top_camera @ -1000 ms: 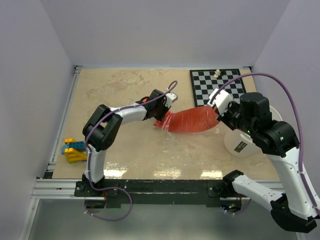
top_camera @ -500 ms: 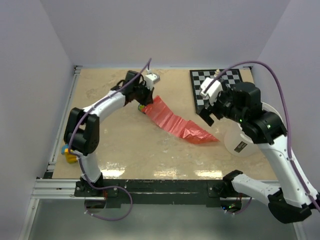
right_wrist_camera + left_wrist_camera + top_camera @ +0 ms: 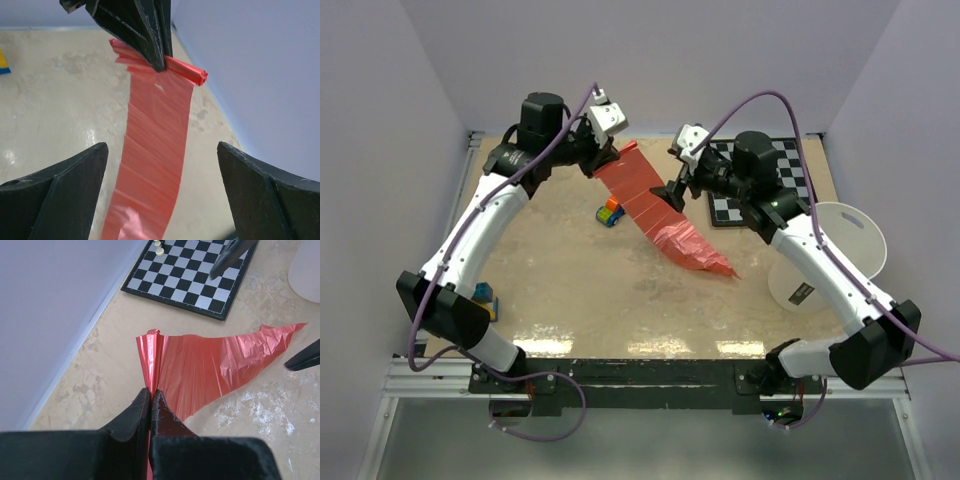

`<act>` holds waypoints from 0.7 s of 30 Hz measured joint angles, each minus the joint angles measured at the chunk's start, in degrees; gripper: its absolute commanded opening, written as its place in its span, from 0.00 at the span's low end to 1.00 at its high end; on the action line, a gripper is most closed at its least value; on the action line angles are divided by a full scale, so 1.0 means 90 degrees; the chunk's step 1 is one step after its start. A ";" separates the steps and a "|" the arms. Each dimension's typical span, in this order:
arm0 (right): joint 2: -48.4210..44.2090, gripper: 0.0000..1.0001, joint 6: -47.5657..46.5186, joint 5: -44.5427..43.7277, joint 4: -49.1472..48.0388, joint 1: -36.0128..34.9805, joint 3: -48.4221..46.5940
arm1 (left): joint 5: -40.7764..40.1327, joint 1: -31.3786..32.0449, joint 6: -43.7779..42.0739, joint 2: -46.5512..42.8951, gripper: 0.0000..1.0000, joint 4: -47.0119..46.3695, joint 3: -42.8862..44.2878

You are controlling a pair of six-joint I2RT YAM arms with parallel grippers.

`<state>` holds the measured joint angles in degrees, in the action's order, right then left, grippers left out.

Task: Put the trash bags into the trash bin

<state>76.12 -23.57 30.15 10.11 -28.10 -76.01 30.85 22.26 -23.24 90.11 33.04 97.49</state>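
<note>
Since half a second ago, our left gripper (image 3: 604, 160) has raised the trash bag (image 3: 655, 210) to upper centre, clamped on its top end. Our right gripper (image 3: 673, 193) gapes wide just right of the film, with the trash bin (image 3: 840, 240) at far right.

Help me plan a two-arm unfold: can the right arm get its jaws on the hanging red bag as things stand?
Probably yes. The right gripper, jaws open, faces the trash bag, which the left gripper holds up by its top; nothing shows between them in the right wrist view.
</note>
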 measured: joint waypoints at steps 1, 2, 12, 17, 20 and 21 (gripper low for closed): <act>0.0109 0.93 0.0029 0.0165 -0.0289 0.0000 0.0005 | -0.0029 0.0000 -0.0046 -0.0068 0.00 0.0121 0.0092; 0.0204 0.92 0.0053 0.0294 -0.0510 0.0000 0.0005 | -0.0058 0.0000 -0.0068 -0.0119 0.00 0.0209 0.0158; 0.1154 0.78 0.0423 0.1207 -0.1948 0.0000 0.0002 | -0.0376 0.0000 -0.0160 -0.0335 0.00 0.0588 0.0260; 0.1540 0.64 0.0612 0.1440 -0.2089 0.0000 -0.0107 | -0.0469 0.0000 -0.0155 -0.0338 0.00 0.0607 0.0260; 0.1625 0.57 0.0794 0.1503 -0.2161 0.0000 -0.0124 | -0.0474 0.0000 -0.0153 -0.0338 0.00 0.0605 0.0260; 0.1632 0.55 0.0886 0.1520 -0.2217 0.0000 -0.0124 | -0.0474 0.0000 -0.0153 -0.0338 0.00 0.0605 0.0257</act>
<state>90.80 -15.59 43.83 -9.85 -28.10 -77.12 26.59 22.26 -24.62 87.07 38.48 99.81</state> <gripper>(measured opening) 0.610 0.028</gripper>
